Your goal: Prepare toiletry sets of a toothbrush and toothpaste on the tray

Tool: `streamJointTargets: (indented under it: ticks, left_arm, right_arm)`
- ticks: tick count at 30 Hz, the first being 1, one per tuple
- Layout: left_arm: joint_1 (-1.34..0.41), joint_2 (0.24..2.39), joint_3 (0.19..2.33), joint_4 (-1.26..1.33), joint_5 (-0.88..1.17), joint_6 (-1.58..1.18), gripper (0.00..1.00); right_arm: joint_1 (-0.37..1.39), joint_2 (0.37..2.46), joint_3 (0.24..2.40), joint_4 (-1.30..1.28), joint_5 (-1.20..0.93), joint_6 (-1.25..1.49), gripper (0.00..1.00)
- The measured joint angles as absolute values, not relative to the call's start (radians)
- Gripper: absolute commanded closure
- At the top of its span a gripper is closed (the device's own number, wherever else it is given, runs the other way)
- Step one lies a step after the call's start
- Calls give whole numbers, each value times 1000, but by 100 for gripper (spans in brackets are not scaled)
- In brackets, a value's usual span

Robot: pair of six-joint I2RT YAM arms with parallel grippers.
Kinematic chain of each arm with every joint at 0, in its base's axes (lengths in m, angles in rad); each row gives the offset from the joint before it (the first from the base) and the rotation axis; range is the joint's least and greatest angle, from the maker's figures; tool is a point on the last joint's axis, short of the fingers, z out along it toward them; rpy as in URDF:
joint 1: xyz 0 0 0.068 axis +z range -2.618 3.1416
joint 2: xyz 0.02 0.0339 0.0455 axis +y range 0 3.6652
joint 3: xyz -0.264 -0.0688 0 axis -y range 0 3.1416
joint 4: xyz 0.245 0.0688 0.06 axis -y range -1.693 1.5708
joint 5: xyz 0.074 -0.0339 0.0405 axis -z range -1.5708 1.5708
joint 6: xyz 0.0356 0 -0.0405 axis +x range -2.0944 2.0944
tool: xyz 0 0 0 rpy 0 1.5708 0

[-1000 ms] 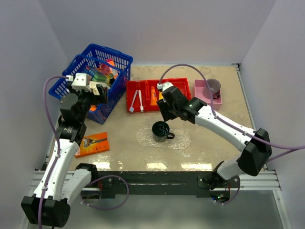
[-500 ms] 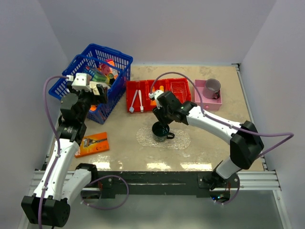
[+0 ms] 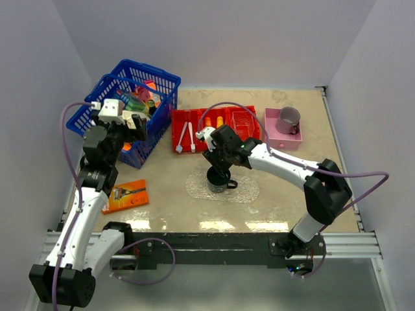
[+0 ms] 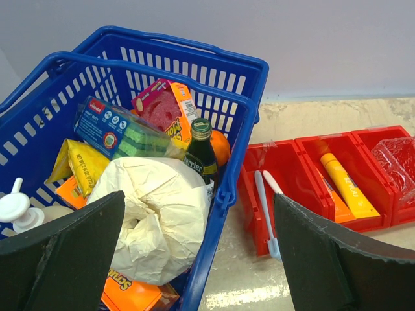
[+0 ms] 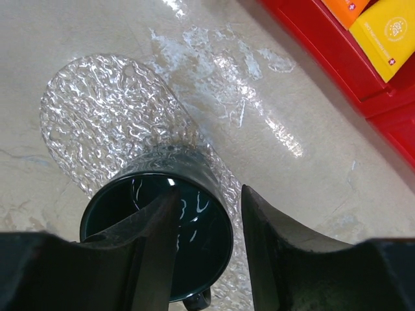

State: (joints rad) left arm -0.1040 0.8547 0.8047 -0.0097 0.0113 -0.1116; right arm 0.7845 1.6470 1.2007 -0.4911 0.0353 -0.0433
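Note:
Two white toothbrushes (image 3: 185,137) (image 4: 262,198) lie in the left compartment of the red bin (image 3: 194,149). The orange tube (image 3: 209,127) (image 5: 351,5) and the yellow-orange tube (image 3: 220,122) (image 4: 344,183) (image 5: 389,31) lie in its middle compartment. The clear bumpy tray (image 3: 248,190) (image 5: 91,107) holds only a dark teal mug (image 3: 220,179) (image 5: 196,228). My right gripper (image 3: 217,166) (image 5: 209,194) is open and straddles the mug's rim, one finger inside and one outside. My left gripper (image 3: 137,123) (image 4: 198,197) is open and empty, above the basket's near edge.
A blue basket (image 3: 133,97) (image 4: 228,188) full of groceries stands at the back left. An orange razor pack (image 3: 126,194) lies at the front left. A pink box (image 3: 271,123) with a purple mug (image 3: 288,119) stands right of the red bin.
My right gripper has moved left and down from over the red bin to the dark mug on the tray, and now straddles its rim. The left arm has not moved.

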Motion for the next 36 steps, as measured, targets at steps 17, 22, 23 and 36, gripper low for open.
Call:
streamJointTargets:
  ticks: [17,22,23,36]
  left_arm:
    - [-104,867,805,-10,11,-112,0]
    - [-104,867,805,-10,11,-112,0]
    - [-104,867,805,-10,11,-112,0]
    - [-104,867,805,-10,11,-112,0]
  right_arm:
    - [783,1649,1200,-463,-14,-71,68]
    - [782,1649,1193,-452,-15,-72,71]
    - [782,1649,1192,-450,-15,-72,72]
    - [780,1648,1173,-457,-15,-51,88]
